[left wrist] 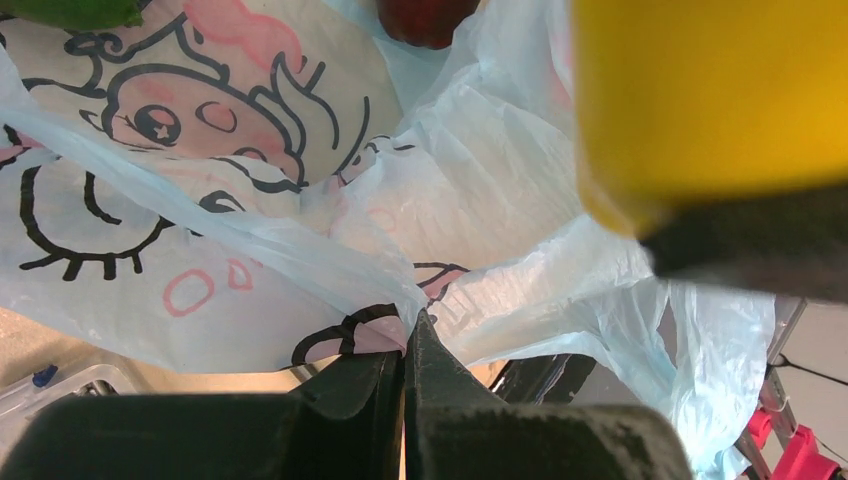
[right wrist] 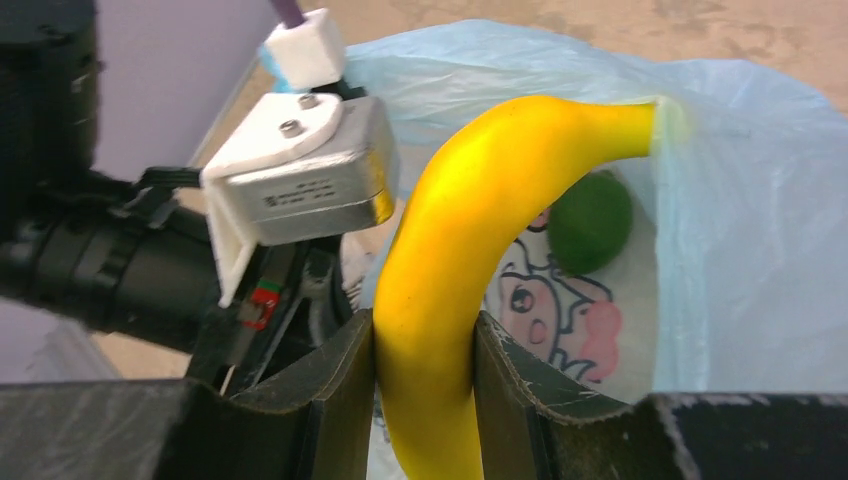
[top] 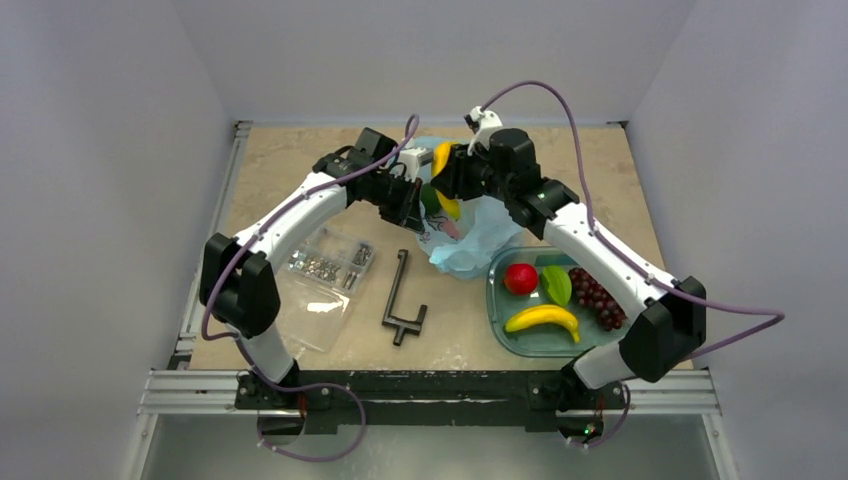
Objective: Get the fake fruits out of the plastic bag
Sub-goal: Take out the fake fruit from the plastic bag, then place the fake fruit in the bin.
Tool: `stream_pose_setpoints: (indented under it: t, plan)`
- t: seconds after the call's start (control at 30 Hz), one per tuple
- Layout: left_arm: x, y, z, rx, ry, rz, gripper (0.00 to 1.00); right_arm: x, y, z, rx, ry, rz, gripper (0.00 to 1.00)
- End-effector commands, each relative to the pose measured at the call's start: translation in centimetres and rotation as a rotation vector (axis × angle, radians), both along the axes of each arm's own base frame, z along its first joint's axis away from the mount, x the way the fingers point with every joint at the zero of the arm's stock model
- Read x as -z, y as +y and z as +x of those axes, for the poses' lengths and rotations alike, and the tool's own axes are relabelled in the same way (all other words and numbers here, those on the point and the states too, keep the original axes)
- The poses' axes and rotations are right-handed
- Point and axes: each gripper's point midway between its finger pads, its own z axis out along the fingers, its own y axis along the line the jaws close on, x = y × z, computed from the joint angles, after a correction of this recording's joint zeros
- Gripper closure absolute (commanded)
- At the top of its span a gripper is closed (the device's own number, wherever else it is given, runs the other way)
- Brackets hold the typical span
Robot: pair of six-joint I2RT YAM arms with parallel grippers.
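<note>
The plastic bag (top: 470,238) lies crumpled on the surface (top: 290,180) between the two arms, its cartoon print showing on the inside wall. The left hand (left wrist: 405,345) is closed tight on a fold of the bag's rim at the bag's left side, with the thin film pinched between its fingers. The right hand (right wrist: 425,375), at the bag's mouth, grips a yellow banana (right wrist: 470,200) around its lower half with one finger pressed to each side. The banana's curved upper end reaches toward the bag's far rim, and whether it is fully clear of the bag cannot be told. Inside the bag a round green fruit (right wrist: 590,220) rests against the printed wall just behind the banana. A dark red fruit (left wrist: 425,18) shows deeper inside, only partly visible in the left wrist view. Just right of the bag, toward the arm bases, sits a teal tray (top: 495,300) holding a red apple (top: 520,278), a green piece (top: 557,285), a dark grape bunch (top: 597,298) and a second banana (top: 543,318). Left of the bag a black tool (top: 403,300) lies flat on the surface, and farther left of the bag a clear box of screws (top: 325,268) lies beside the left arm
</note>
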Motion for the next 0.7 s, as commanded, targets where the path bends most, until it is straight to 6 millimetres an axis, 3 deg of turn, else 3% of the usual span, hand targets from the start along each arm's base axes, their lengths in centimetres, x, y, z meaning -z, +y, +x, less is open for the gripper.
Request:
stream_pose_setpoints:
  t: [0.0,0.13,0.3,0.5,0.67]
  plan:
    - [-1.7,-0.5,0.6,0.011,-0.038,-0.038,1.0,-3.6,2.4,-2.2,-0.22,-0.026,0.242,1.0]
    - [-1.8,-0.2,0.7,0.006,-0.054,-0.028,1.0,-3.0,3.1,-4.1,-0.366,0.099,0.344,1.0]
    - [-2.0,-0.1,0.8,0.002,-0.064,-0.027,1.0,-2.6,2.9,-8.6,-0.53,0.175,0.331,1.0]
    - [-2.2,-0.2,0.7,0.005,-0.065,-0.034,1.0,-2.0,-0.4,-12.9,-0.568,0.166,0.171,1.0]
    - [-2.3,-0.2,0.6,0.006,-0.063,-0.035,1.0,0.0,-4.7,-13.8,-0.413,0.136,-0.015,1.0]
